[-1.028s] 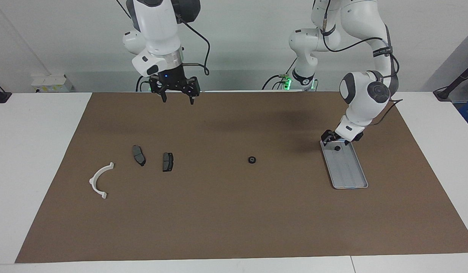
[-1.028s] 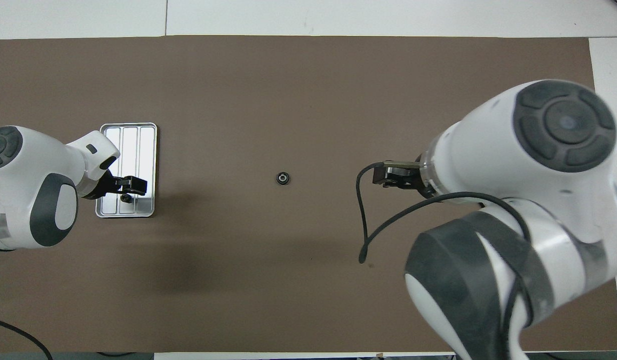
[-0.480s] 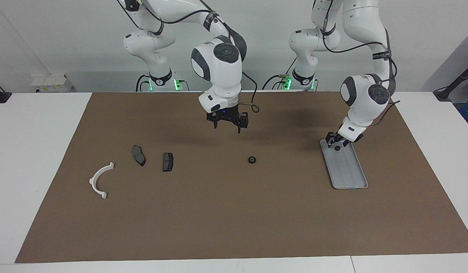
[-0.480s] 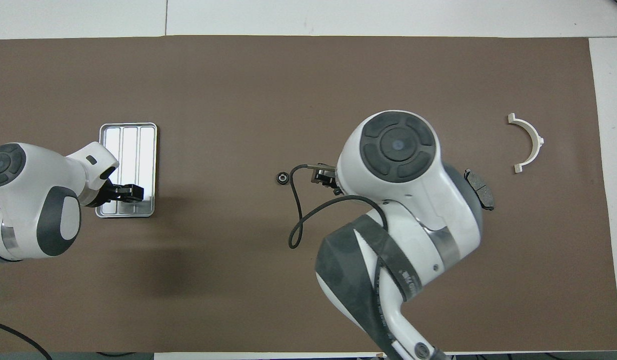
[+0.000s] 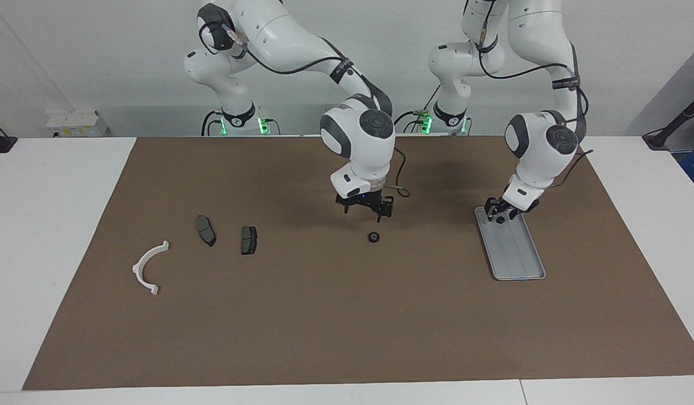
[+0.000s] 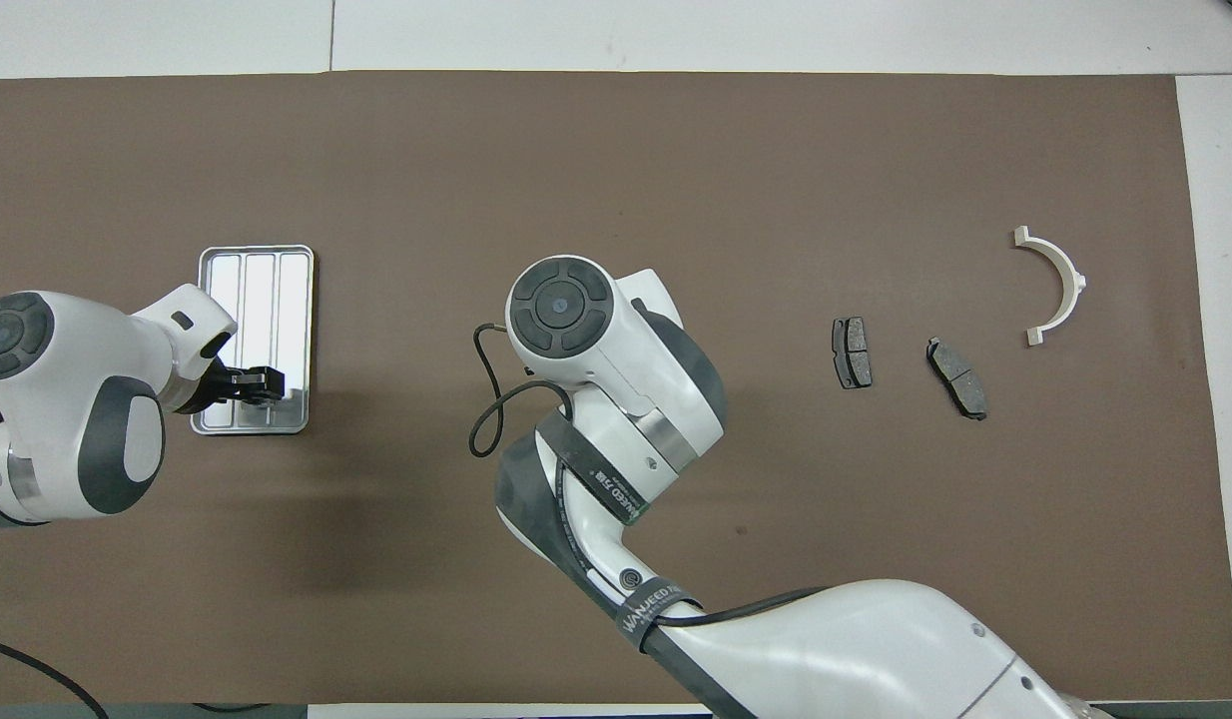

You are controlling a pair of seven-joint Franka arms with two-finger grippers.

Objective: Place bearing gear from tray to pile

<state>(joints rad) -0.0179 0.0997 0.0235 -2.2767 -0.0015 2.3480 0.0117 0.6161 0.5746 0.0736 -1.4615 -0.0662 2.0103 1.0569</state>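
Observation:
A small black bearing gear (image 5: 373,237) lies on the brown mat at mid-table. My right gripper (image 5: 364,214) hangs open just above it, a little nearer to the robots. In the overhead view the right arm hides both. The silver tray (image 5: 518,253) lies toward the left arm's end and also shows in the overhead view (image 6: 262,290). My left gripper (image 5: 498,214) is low over the tray's end nearest the robots, at a second small dark part (image 5: 500,220). The pile is a white half-ring (image 5: 147,267) and two dark brake pads (image 5: 206,229) (image 5: 248,239).
The brown mat (image 5: 347,326) covers most of the white table. The pile's parts lie spread apart toward the right arm's end, the half-ring (image 6: 1055,285) and the pads (image 6: 852,352) (image 6: 956,377) also showing in the overhead view.
My right arm has swung from near its base out to mid-table and come down over the bearing gear. My left gripper has shifted slightly onto the small dark part on the tray.

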